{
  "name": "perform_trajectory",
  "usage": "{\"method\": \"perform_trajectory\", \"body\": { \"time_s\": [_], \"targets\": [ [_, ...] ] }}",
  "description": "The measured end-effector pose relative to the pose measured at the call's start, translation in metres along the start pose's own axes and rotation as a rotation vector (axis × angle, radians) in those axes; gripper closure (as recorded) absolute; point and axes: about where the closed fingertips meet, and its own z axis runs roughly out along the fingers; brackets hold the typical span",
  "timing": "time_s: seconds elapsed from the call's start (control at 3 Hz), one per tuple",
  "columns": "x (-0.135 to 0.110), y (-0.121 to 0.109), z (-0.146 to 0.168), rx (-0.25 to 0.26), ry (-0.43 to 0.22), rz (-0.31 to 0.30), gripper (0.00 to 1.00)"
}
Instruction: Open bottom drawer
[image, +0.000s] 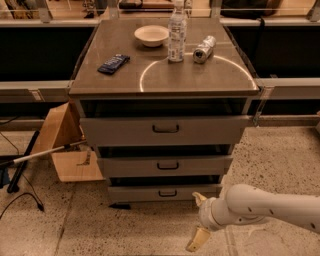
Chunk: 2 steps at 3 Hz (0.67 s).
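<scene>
The bottom drawer (135, 193) is the lowest and narrowest of three grey fronts on the cabinet, with a small black pull handle (167, 193) at its centre. It looks pushed in. My gripper (198, 220) hangs low over the floor, just right of and in front of that drawer's right end. It is open, with one tan fingertip (199, 199) near the drawer's corner and the other down by the floor. Nothing is between them and nothing touches the handle.
The middle drawer (165, 165) and top drawer (165, 129) stand above. On the cabinet top are a white bowl (151, 35), a water bottle (177, 33), a can (204, 49) and a dark packet (113, 63). A cardboard box (65, 145) sits on the floor at left.
</scene>
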Motion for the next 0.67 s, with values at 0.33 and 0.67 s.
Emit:
{"method": "perform_trajectory", "body": {
  "time_s": [0.33, 0.67],
  "targets": [
    [0.0045, -0.0306, 0.0194, 0.055, 0.088, 0.023, 0.00],
    [0.0045, -0.0306, 0.0194, 0.055, 0.088, 0.023, 0.00]
  ]
}}
